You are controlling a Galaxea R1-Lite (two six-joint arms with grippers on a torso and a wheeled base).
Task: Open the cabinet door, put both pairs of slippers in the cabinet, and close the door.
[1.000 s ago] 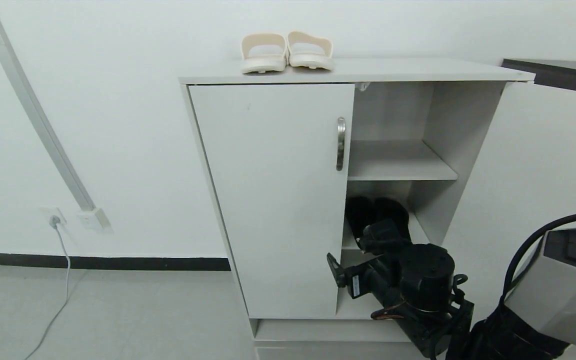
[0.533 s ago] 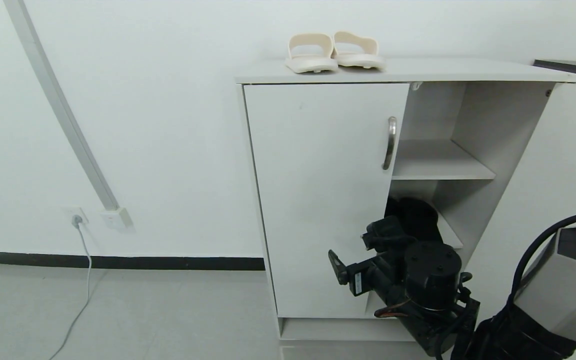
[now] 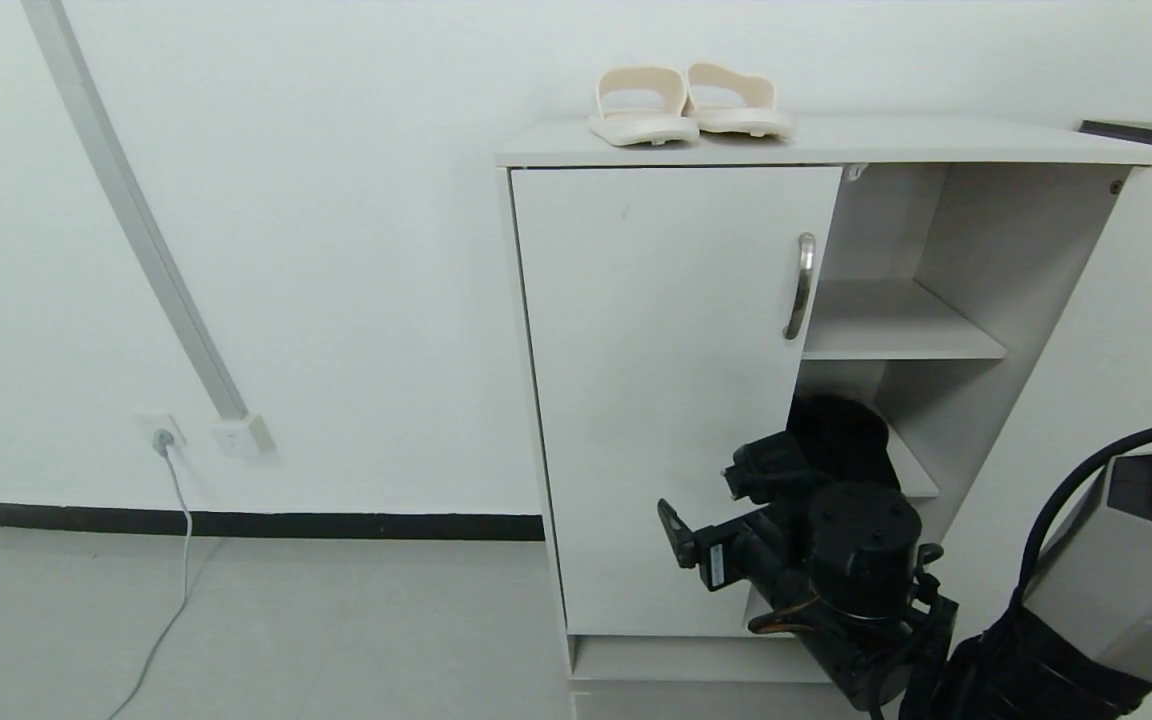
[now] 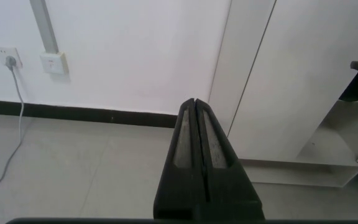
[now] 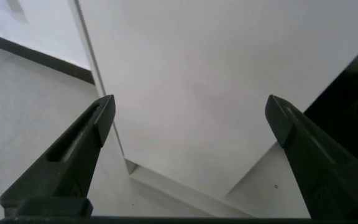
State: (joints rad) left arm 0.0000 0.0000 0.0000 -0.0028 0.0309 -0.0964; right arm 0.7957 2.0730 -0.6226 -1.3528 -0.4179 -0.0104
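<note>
A cream pair of slippers (image 3: 691,105) sits side by side, touching, on the top surface of the white cabinet (image 3: 936,150) at upper centre of the head view. A black pair of slippers (image 3: 841,430) lies on a lower shelf inside, partly hidden behind the right arm. The cream pair looks like moulded foam: probably light, slightly springy, not fragile and matt enough to resist slipping. The arched strap over each toe, or the two inner edges pinched together, appear to be the soundest places to take hold. The right door (image 3: 1116,330) stands open at the right edge of the frame. The left door (image 3: 666,400), with its metal handle (image 3: 800,287), is closed. The upper shelf (image 3: 896,335) looks a likely berth for the cream pair. At lower right, the right gripper (image 5: 191,106) is spread wide, facing the lower edge of the closed door beside the dark opening. The left gripper (image 4: 195,109) has its fingers pressed together, holding nothing, low over the grey floor (image 4: 73,162) near the cabinet's side.
</note>
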